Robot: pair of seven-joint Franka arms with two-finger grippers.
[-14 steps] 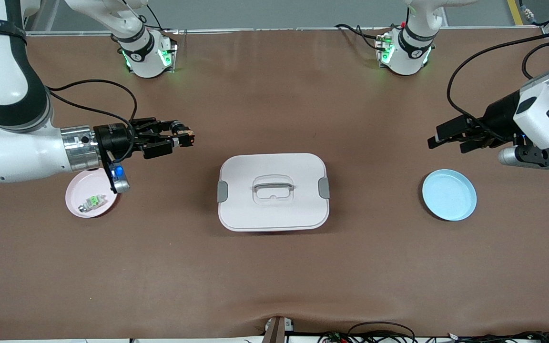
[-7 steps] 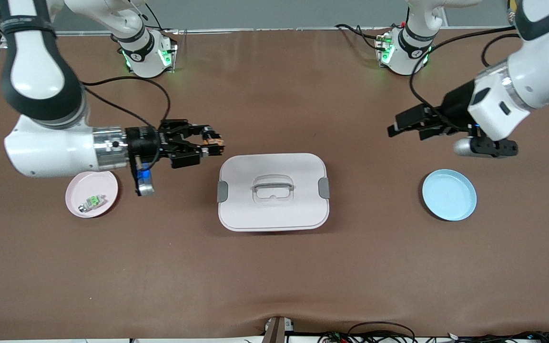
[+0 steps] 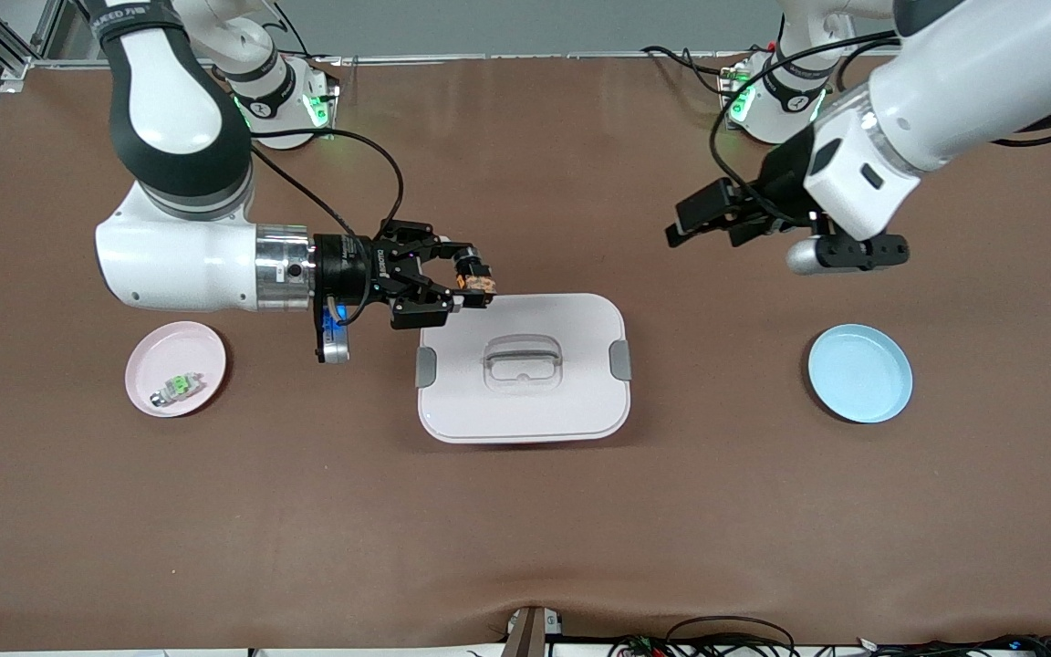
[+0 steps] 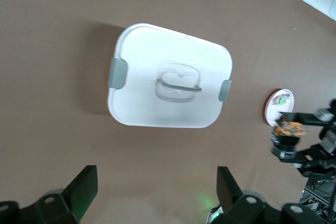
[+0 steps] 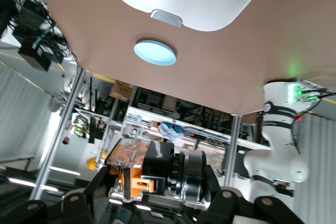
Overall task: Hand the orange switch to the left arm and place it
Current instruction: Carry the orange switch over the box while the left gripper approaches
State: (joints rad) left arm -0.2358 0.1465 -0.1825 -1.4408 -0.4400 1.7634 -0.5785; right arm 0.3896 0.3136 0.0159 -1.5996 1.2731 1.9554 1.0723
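1. Brown cloth covers the desk (image 3: 525,529), and the strip nearest the camera carries nothing.
2. Next back stand three things in a row: a pink plate (image 3: 151,360) with a green-and-silver part (image 3: 177,387) at the right arm's end, the white box (image 3: 523,367) in the middle, and a blue plate (image 3: 859,373) at the left arm's end.
3. Over the box's corner that lies toward the right arm's base hangs the right gripper (image 3: 473,281), fingers clamped on the orange switch (image 3: 475,284); the right wrist view shows the switch (image 5: 134,171) pinched at the tips.
4. The left gripper (image 3: 691,224) hovers over bare cloth between the box and its own base, fingers wide apart and holding nothing.
5. My judgement: the handover is the step in hand. To do it well, both grippers should stay high above the lid and handle, meet with the switch's free end offered to the left fingers, and the right should let go only once the left has closed firmly.
6. Against the earlier frames, the right gripper has travelled from beside the pink plate to the box's edge, and the left has swung inward from above the blue plate toward the middle. Neither grip has changed.
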